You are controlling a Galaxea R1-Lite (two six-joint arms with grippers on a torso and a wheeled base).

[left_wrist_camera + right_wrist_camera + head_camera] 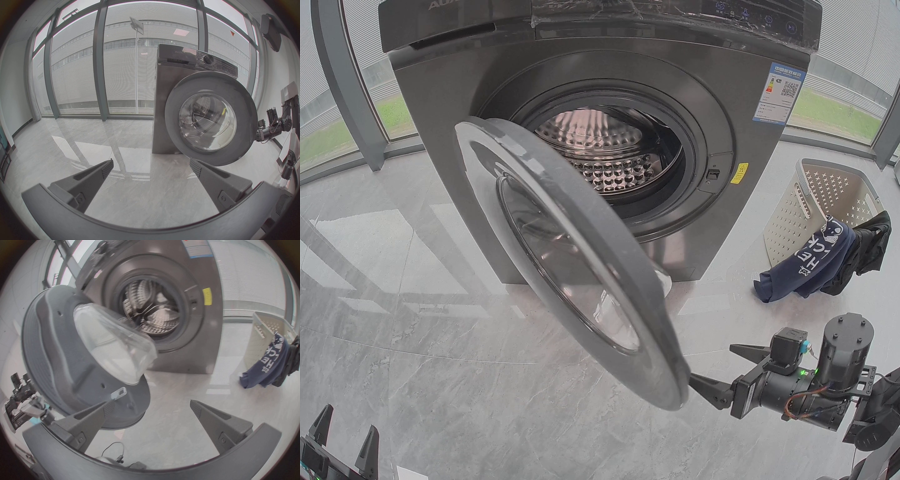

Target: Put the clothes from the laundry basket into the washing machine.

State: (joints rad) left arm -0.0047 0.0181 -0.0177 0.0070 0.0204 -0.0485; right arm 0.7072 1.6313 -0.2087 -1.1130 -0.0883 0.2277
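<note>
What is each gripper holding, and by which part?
Nothing: the left gripper hangs open over the floor, the right gripper open by the rim of the door.

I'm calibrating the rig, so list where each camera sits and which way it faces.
Head: on the robot's head, looking forward and down at the washer, its open door, the basket and clothes; left gripper low, right gripper by the door's edge.
Left wrist: on the left arm, facing the door's outer face; its own fingers in front, right gripper farther off.
Right wrist: on the right arm, facing the door's inner side, drum, basket; own fingers in front.
Shared: head and right wrist both show basket and clothes.
</note>
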